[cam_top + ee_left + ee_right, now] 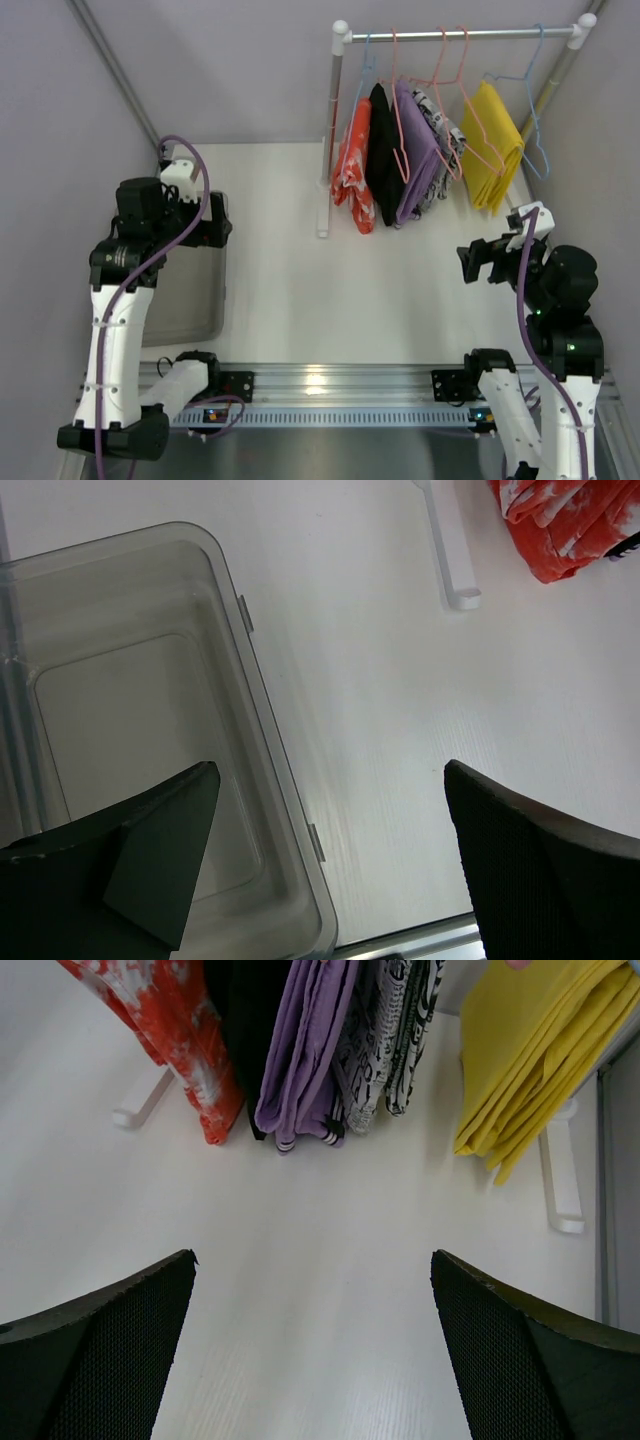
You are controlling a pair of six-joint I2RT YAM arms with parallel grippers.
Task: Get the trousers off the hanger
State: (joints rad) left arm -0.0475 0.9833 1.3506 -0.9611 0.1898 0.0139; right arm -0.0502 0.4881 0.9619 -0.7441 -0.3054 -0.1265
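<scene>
Trousers hang at left end of rail on blue hanger, its frame mostly hidden by cloth; both wrist views crop them. Left jaws and right jaws wide open, gripping nothing, well apart from trousers.

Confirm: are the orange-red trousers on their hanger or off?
On. The trousers hang draped from the light-blue hanger on the rail, beside the black garment.

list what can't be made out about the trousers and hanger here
- Top external: how the trousers hang on the hanger; too small, and fabric hides its lower bar.
- Right wrist: trousers' top and hanger, cut off by the upper edge.
- Left wrist: only a corner of the trousers shows; the rest is past the frame edge.
</scene>
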